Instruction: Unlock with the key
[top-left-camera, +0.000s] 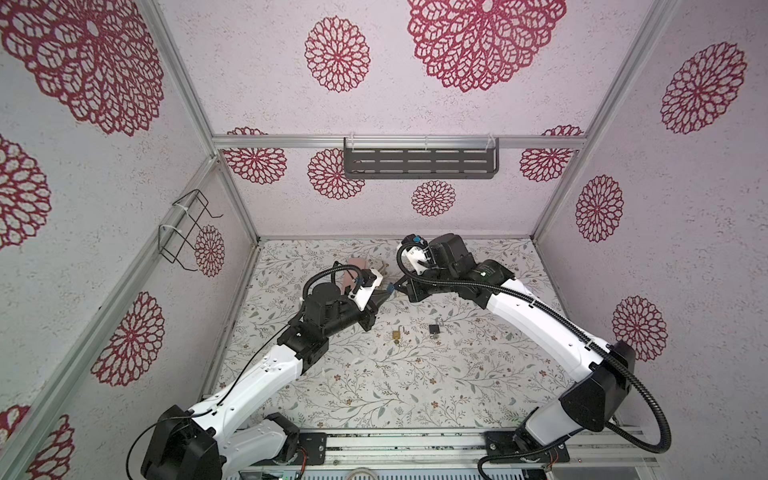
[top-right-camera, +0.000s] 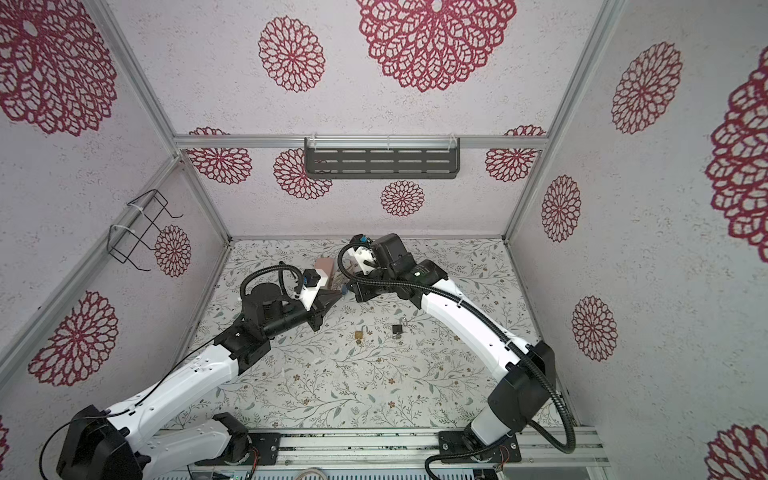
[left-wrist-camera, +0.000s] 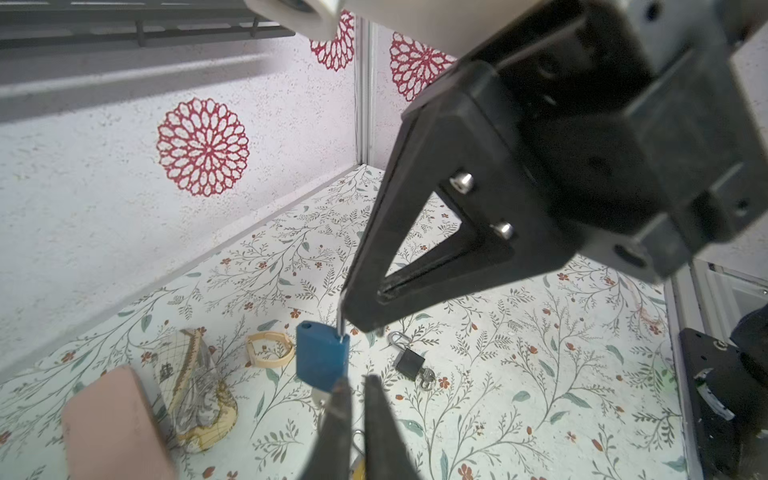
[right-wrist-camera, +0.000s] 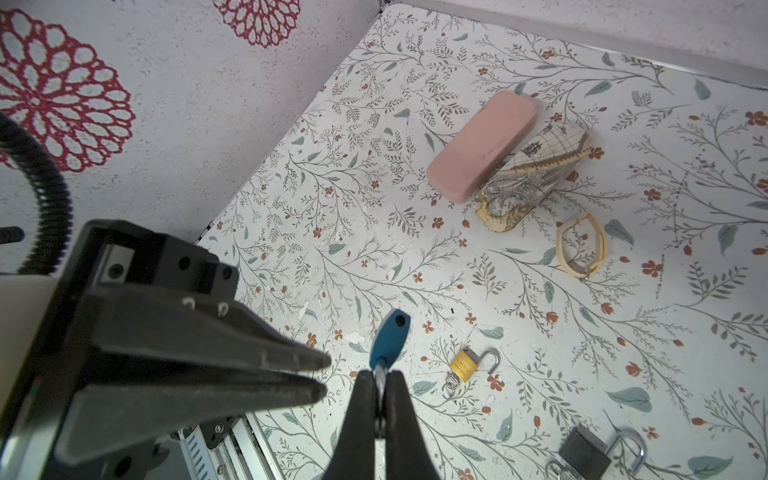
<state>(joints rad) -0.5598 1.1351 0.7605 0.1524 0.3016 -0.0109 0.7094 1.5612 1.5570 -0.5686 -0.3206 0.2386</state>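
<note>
A blue padlock (left-wrist-camera: 322, 357) hangs in mid-air above the table's back middle, also visible as a blue padlock (right-wrist-camera: 388, 340) in the right wrist view. My right gripper (right-wrist-camera: 380, 380) is shut on its thin silver shackle. One shackle hole on top of the body stands empty. A silver key (left-wrist-camera: 320, 400) sticks out under the lock's bottom. My left gripper (left-wrist-camera: 357, 386) sits just below the lock, jaws a narrow gap apart with nothing between them; one finger (left-wrist-camera: 340, 399) is beside the key. In both top views the grippers meet tip to tip around the padlock (top-left-camera: 390, 287).
A brass padlock (right-wrist-camera: 465, 365) with its shackle open and a black padlock (left-wrist-camera: 409, 362) with keys lie on the floral table. A pink case (right-wrist-camera: 482, 145), a map-print pouch (right-wrist-camera: 536, 174) and a beige band (right-wrist-camera: 579, 245) lie near the back wall.
</note>
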